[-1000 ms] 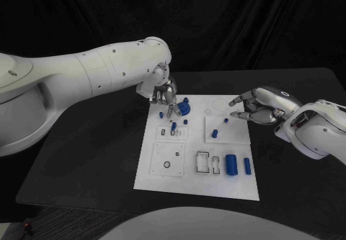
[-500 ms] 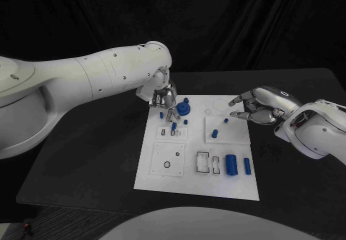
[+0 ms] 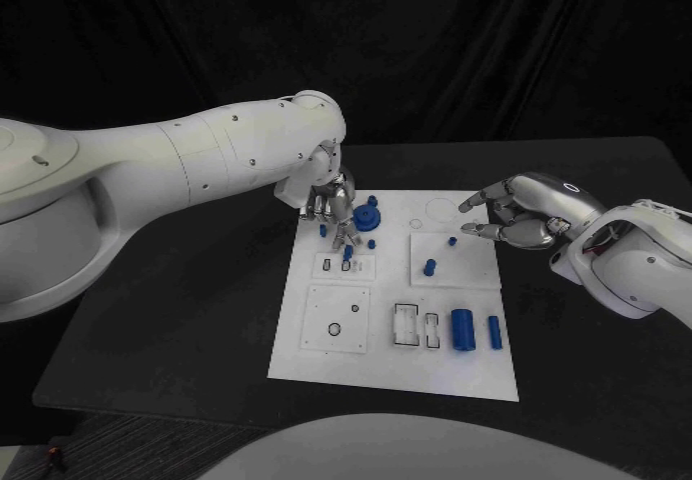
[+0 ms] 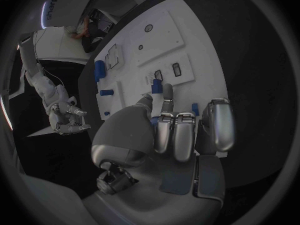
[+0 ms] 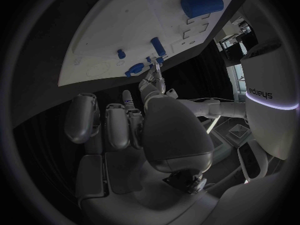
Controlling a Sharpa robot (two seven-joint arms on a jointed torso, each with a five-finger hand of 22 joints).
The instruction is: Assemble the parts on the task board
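Observation:
The white task board (image 3: 389, 372) lies mid-table. My left hand (image 3: 333, 203) reaches down over its far left part. Thumb and a finger are open behind a small blue peg (image 3: 348, 251) (image 4: 156, 85) just above the small slotted plate (image 3: 346, 266) (image 4: 167, 73). A blue gear-like part (image 3: 371, 215) stands beside that hand. My right hand (image 3: 521, 214) (image 5: 145, 119) hovers at the board's far right edge, fingers bent, thumb and fingertip apart, holding nothing. A short blue peg (image 3: 451, 241) stands just below its fingertips.
More blue pegs (image 3: 430, 266) (image 3: 372, 243) stand on the board. A thick blue cylinder (image 3: 463, 329) (image 5: 202, 3) and a thinner one (image 3: 495, 332) lie near the front right, next to rectangular frames (image 3: 408, 325). A plate with a ring hole (image 3: 336, 328) sits front left.
My left hand has edged slightly right and down toward the slotted plate, not yet holding the peg. The right hand has stayed put.

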